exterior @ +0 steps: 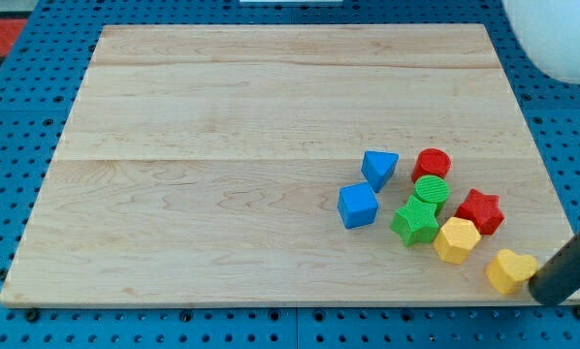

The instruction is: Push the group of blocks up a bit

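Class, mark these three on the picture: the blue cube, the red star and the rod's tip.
blue cube [357,206], camera view, centre of its top face.
red star [479,210], camera view, middle of its top.
my tip [545,287], camera view, the rod's very end, beside the yellow block [510,270].

Blocks crowd board's lower right; elsewhere open.

The dark rod is blurred and cut off by the right edge. A white rounded object at far right is cropped too.
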You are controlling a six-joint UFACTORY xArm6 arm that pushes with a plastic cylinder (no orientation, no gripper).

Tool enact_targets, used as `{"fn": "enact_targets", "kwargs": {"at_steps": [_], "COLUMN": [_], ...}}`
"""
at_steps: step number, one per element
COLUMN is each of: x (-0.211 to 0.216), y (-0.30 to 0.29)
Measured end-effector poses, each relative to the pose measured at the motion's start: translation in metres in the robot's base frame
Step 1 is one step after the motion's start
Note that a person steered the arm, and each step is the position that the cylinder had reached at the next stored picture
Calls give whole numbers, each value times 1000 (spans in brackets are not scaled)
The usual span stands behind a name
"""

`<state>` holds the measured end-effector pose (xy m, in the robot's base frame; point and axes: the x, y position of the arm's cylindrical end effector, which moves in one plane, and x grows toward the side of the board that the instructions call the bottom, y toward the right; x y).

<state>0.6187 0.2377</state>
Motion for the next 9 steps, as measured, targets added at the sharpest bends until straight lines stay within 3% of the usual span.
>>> {"fn": "enact_targets", "kwargs": {"at_steps": [2, 5, 6, 7, 8, 9], "x": [-25, -12, -74, -70, -23, -33], "y": [-11, -14, -36, -32, 26, -23]}}
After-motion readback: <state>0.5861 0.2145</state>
